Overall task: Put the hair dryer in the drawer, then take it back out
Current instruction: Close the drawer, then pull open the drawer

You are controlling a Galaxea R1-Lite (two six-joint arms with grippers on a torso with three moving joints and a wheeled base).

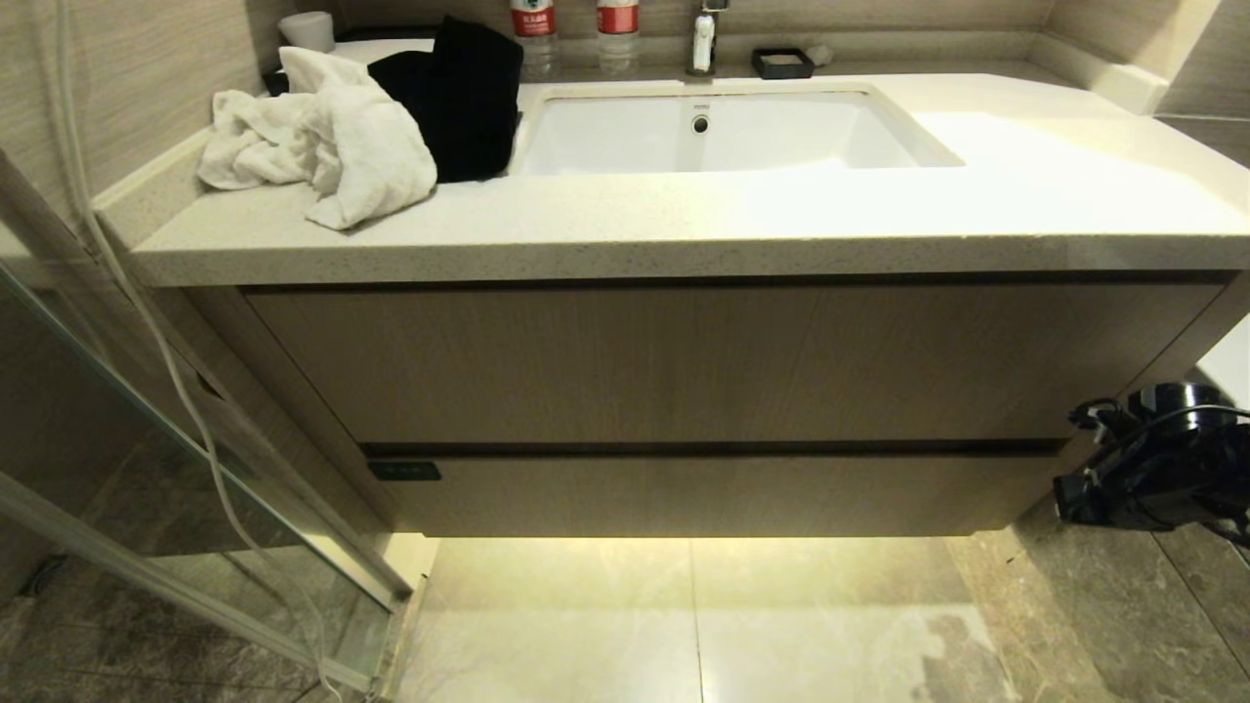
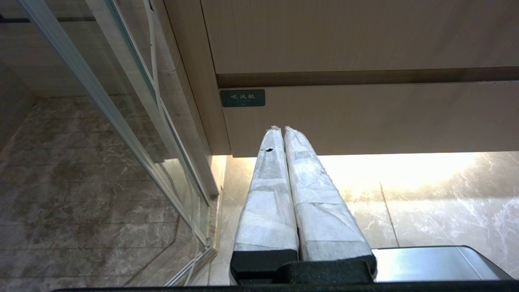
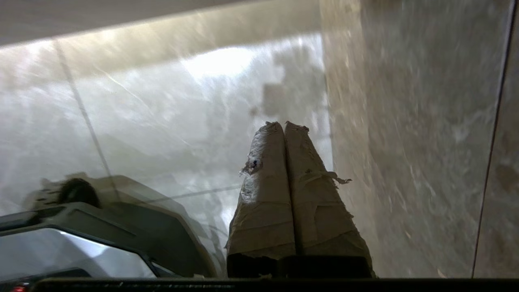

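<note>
From my head camera I face a vanity: a pale stone tabletop [image 1: 1025, 186] with a white sink [image 1: 723, 132] set into it, a crumpled white towel [image 1: 322, 146] and a black cloth [image 1: 464, 93] lying at its left end, and two bottles [image 1: 576, 29] with red labels by the back wall near the tap [image 1: 703, 39]. Below the tabletop sit two wood fronts; the lower, shallower one is the drawer [image 1: 713, 493], not quite shut, with a small dark label [image 1: 403, 471] at its left end. I cannot find the hair dryer anywhere in my views. My right arm shows at the right edge of the head view, low beside the drawer's right end, as a black wrist with cables; its wrist camera shows the right gripper [image 3: 284, 125] with its taped fingers pressed together on nothing, pointing at the marble floor [image 3: 162, 121]. My left gripper [image 2: 282, 129] is outside the head view; its own camera shows the white-wrapped fingers closed against each other, empty, aimed at the drawer front just beside the label [image 2: 242, 98], with the lit floor under the vanity. A glass door [image 1: 176, 469] and a white hose [image 1: 146, 322] stand to the left.
</note>
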